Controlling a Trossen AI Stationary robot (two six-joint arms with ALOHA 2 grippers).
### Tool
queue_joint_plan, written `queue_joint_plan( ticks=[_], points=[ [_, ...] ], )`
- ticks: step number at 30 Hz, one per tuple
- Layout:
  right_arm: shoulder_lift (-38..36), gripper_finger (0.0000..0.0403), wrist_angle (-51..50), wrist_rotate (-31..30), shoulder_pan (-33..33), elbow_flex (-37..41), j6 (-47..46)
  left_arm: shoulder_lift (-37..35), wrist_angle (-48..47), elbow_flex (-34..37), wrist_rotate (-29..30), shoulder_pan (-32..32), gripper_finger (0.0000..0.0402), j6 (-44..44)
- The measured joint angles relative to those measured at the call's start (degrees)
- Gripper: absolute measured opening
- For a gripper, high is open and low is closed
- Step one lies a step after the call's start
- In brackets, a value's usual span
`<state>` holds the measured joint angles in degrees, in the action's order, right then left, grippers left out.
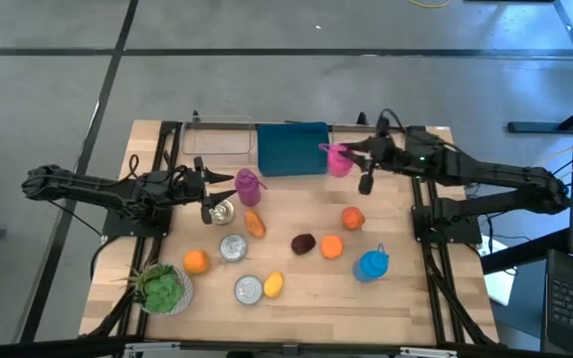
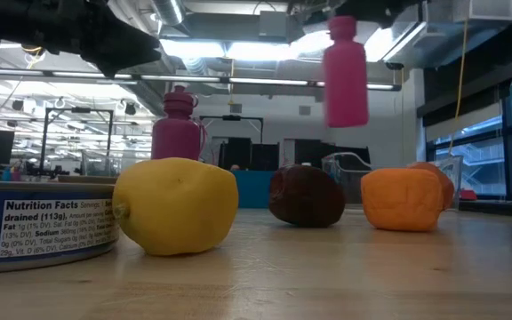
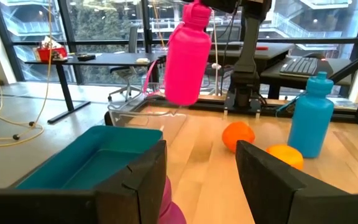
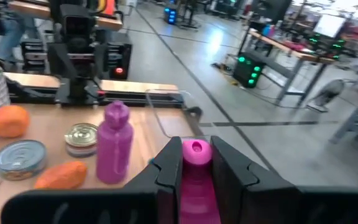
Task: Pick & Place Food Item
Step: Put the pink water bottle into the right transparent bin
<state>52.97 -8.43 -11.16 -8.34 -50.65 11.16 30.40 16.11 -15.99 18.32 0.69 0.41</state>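
The wooden table [image 1: 396, 298] carries a teal bin [image 1: 291, 147] at the far edge, with a clear container [image 1: 219, 137] just beside it on the left arm's side. Spread over the nearer boards: a potted plant [image 1: 163, 288], a blue bottle [image 1: 372, 264], a purple bottle [image 1: 249, 185], three tins [image 1: 233, 248], several orange fruits [image 1: 352, 218], a carrot-like piece [image 1: 255, 223], a dark brown item [image 1: 303, 243] and a yellow lemon [image 1: 274, 284].

The pink bottle [image 1: 337, 159] is plain, smooth and capped, hanging upright clear of the table at the teal bin's edge nearest the right arm.

The right gripper [image 4: 197, 163] is clamped on the pink bottle's cap. The left gripper [image 3: 201, 171] stands with fingers parted and empty, just beside the purple bottle.
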Motion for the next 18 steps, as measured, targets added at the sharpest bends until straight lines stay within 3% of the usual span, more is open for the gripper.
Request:
queue_joint_plan(
  ticks=[9, 18],
  points=[
    [-6.06, 0.0059, -7.02, -6.34, -2.43, 0.00, 0.79, -0.01, -0.09, 0.00, -0.01, 0.00, 0.0185, 0.38],
    [-6.56, 0.0059, -8.81, -5.78, -9.64, 0.00, 2.27, -0.01, -1.30, 0.00, -0.01, 0.00, 0.0186, -0.40]
  ],
)
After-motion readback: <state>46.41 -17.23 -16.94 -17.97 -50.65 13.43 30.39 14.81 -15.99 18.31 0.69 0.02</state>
